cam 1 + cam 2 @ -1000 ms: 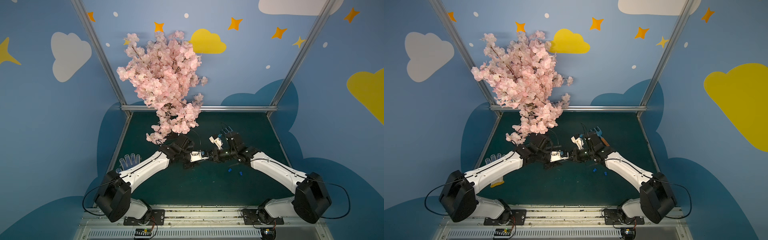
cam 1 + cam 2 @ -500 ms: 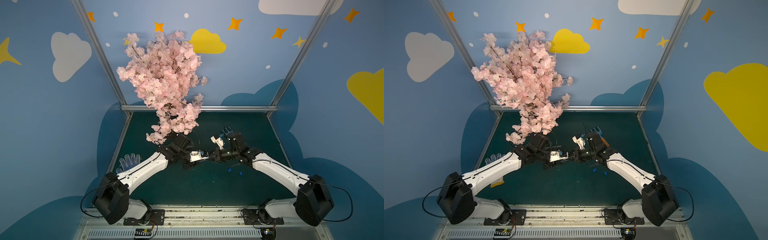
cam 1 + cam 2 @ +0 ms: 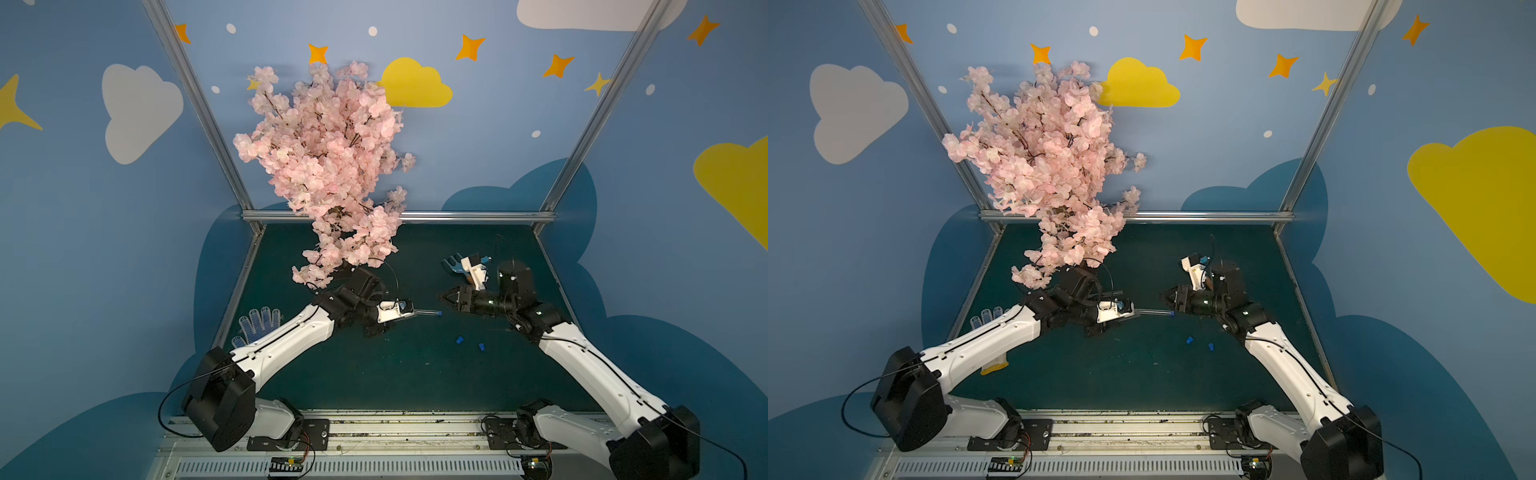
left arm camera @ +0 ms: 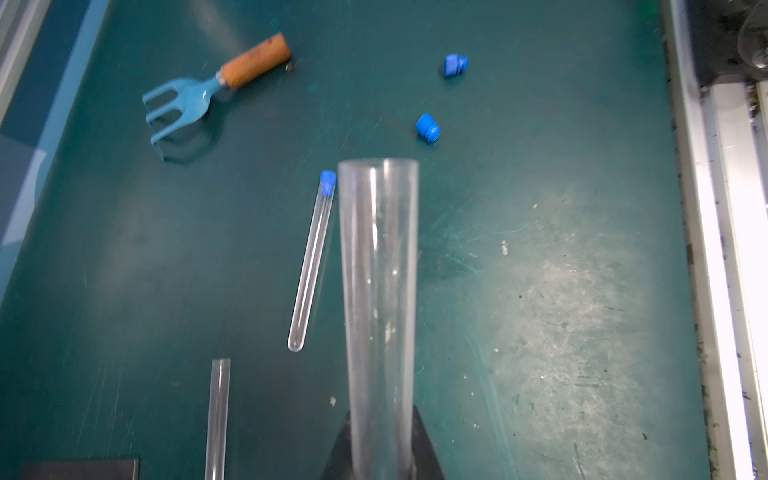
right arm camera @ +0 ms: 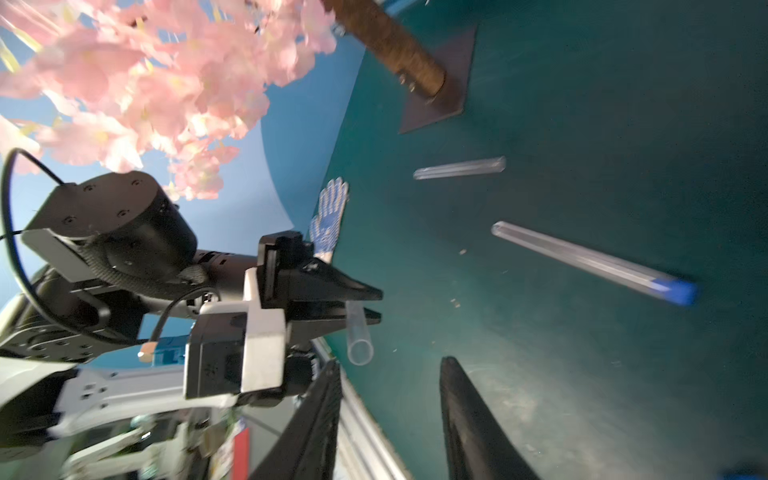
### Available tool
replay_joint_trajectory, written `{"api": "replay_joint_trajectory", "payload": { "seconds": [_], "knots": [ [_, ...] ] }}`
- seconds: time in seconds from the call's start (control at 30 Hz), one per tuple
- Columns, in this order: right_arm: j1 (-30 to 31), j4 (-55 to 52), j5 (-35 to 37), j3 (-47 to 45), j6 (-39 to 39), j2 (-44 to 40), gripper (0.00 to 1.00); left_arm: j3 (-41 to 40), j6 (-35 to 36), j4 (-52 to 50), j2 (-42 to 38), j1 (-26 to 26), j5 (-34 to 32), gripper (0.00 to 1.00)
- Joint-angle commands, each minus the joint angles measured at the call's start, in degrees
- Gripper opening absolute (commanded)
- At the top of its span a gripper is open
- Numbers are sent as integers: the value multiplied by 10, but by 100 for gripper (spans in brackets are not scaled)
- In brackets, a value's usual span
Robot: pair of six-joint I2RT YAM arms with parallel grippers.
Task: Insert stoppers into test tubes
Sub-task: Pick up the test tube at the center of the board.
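above the middle of the mat (image 4: 540, 291), the left gripper (image 5: 374, 307) is clamped on an uncapped test tube (image 4: 380, 291), mouth outward; the right gripper (image 5: 390, 419) gapes empty. two loose stoppers (image 4: 428, 128) lie nearby. the tube seems light, slick, probably brittle: hold mid-body, gently.

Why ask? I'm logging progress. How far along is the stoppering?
Done: one capped tube lies on the mat. In hand: the left end effector grips an uncapped tube; the right end effector is open and empty. Left: two loose stoppers and a spare tube.
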Motion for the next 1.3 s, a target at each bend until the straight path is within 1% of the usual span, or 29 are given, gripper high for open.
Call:
{"api": "replay_joint_trajectory", "payload": {
  "seconds": [0.0,0.13,0.2,0.23,0.3,0.4,0.47,0.57,0.7,0.8,0.93,1.03,1.27],
  "knots": [
    [-21,-64,95,30,-133,-4,40,-17,-25,-12,4,5,-35,2],
    [-33,-102,169,75,-298,24,39,-38,-47,4,-1,8,-45,3],
    [-42,-133,183,99,-399,45,39,-47,-42,4,-3,10,-47,3],
    [-45,-146,185,105,-442,52,40,-50,-39,4,-4,11,-48,2],
    [-50,-186,151,109,-577,65,40,-57,-37,10,-7,16,-46,2],
    [-51,-213,119,79,-752,77,42,-64,-43,24,-15,22,-36,3],
    [-51,-230,119,55,-853,87,42,-68,-42,25,-19,23,-37,3],
    [-53,-262,162,46,-938,113,42,-76,-36,26,-31,23,-48,3],
    [-53,-305,215,56,-1011,155,43,-85,-34,34,-46,24,-52,3],
    [-50,-325,225,66,-1034,191,45,-85,-34,35,-50,25,-53,3],
    [-34,-309,214,59,-1035,226,46,-89,-42,46,-51,26,-48,3],
    [-30,-311,230,55,-1041,258,46,-90,-46,50,-48,26,-41,3],
    [-23,-306,227,59,-1043,298,47,-84,-51,49,-37,31,-37,3]
  ]
}}
